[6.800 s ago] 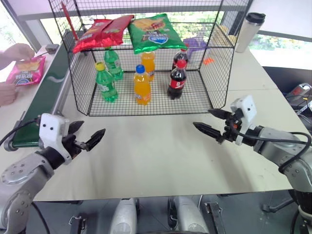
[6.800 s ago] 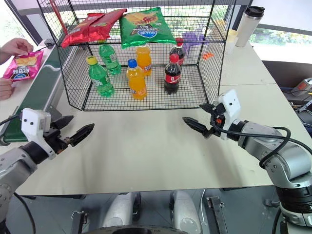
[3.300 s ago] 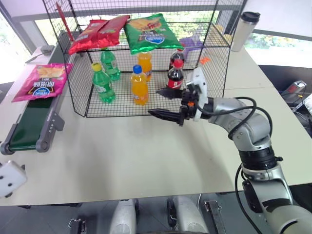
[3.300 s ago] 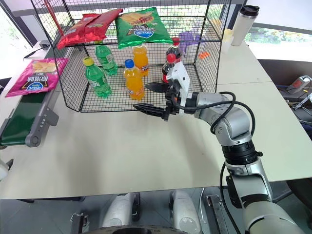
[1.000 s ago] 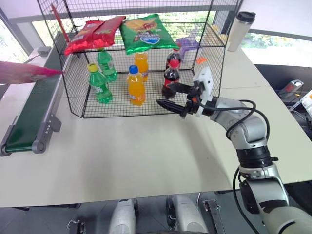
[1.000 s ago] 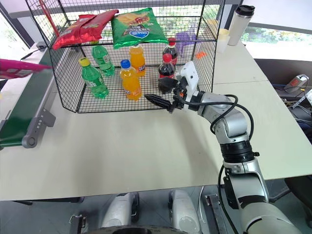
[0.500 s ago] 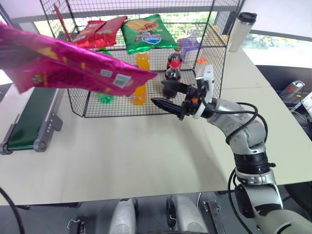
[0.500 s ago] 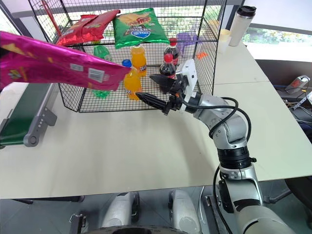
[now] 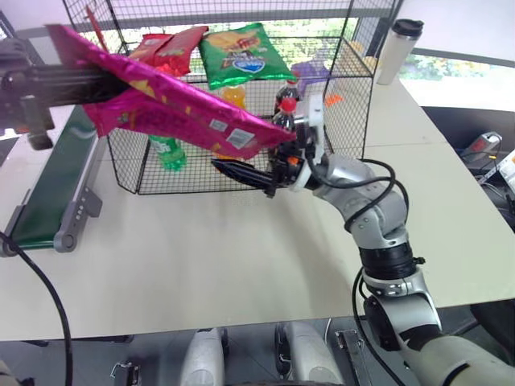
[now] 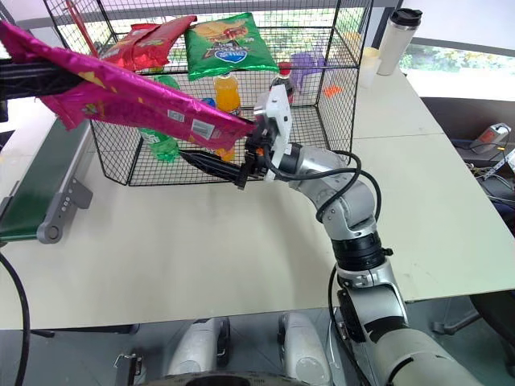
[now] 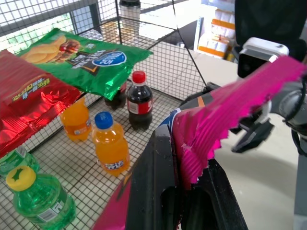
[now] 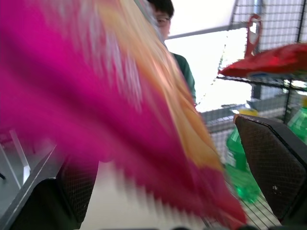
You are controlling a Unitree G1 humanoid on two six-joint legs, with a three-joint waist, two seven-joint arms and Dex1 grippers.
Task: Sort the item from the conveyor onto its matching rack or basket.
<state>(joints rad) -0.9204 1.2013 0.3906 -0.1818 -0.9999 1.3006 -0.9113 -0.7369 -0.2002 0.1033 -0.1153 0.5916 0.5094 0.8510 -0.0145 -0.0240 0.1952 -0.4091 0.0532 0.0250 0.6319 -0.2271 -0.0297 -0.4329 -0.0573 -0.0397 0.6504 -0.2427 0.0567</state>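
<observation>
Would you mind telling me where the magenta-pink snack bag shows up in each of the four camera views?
Left eye view: magenta-pink snack bag slants from upper left toward the centre, in front of the black wire rack.
Right eye view: bag crosses the upper left, ending near the right end effector.
Left wrist view: a crinkled edge pinched in the left end effector.
Right wrist view: it spreads across the foreground.
Shared landmark: the green snack bag on the rack's upper tier.

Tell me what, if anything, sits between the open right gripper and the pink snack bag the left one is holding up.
Nothing visible does. The left gripper is shut on one end of the pink snack bag, held in the air in front of the wire rack. The bag's free end already lies between the right gripper's open fingers.
</observation>
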